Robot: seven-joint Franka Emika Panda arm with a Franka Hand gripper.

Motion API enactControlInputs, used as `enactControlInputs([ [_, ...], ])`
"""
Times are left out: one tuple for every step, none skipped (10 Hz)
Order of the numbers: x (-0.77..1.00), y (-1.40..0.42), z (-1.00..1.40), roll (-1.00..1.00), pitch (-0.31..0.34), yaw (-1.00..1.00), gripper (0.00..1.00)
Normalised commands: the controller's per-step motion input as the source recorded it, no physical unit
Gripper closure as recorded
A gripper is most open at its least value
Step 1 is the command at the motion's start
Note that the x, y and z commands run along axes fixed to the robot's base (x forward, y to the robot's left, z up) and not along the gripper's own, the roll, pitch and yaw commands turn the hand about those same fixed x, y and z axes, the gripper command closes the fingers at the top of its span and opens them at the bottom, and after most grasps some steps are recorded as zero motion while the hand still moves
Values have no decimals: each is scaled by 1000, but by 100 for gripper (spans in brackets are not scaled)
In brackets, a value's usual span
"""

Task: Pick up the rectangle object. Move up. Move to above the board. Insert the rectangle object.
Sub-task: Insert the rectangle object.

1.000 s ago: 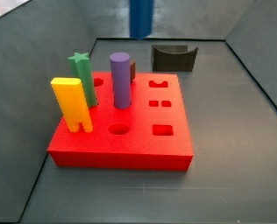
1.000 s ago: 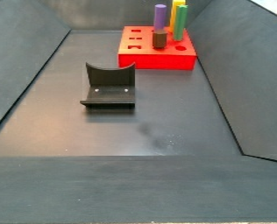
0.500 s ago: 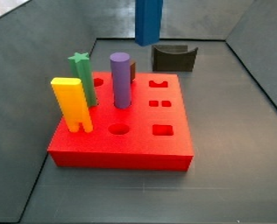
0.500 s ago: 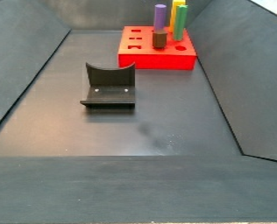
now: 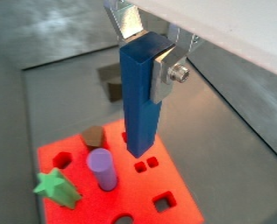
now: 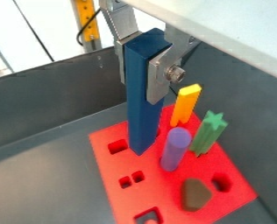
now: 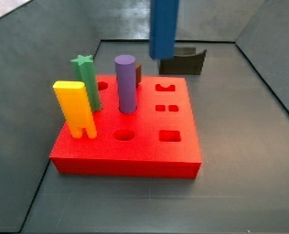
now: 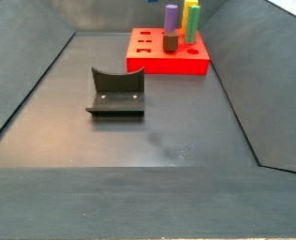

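Hanging upright above board: rectangle object, slim dark blue bar, clamped in end effector.

In this wrist view the gripper holds the blue bar upright between its jaws, high on the bar. One silver finger presses flat on the side of the bar. The lower end of the bar hangs over the red board, near a hole at its edge. On the board stand a purple cylinder, a yellow block and a green star peg. A brown peg sits low in the board. Around the board lies the grey worktop.
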Motion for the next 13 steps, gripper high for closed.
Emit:
enactControlInputs([
  [537,-360,-326,14,0,-463,100],
  [563,-414,-337,14,0,-409,100],
  [466,-420,-363,24,0,-483,100],
  [411,-434,-406,33,0,-520,100],
  [246,-503,-480,43,-16,-594,100],
  [40,-531,-469,40,-47,-686,100],
  [0,-426,-374,14,-26,-671,100],
  [-26,-74,-217,13,-100,-343,100],
  [-126,0,-186,9,-90,-166,100],
  [0,0,-203,17,-74,-74,100],
  [71,0,-240,71,-20,0,100],
  [86,0,-283,124,0,74,100],
  [29,0,-346,173,0,77,100],
])
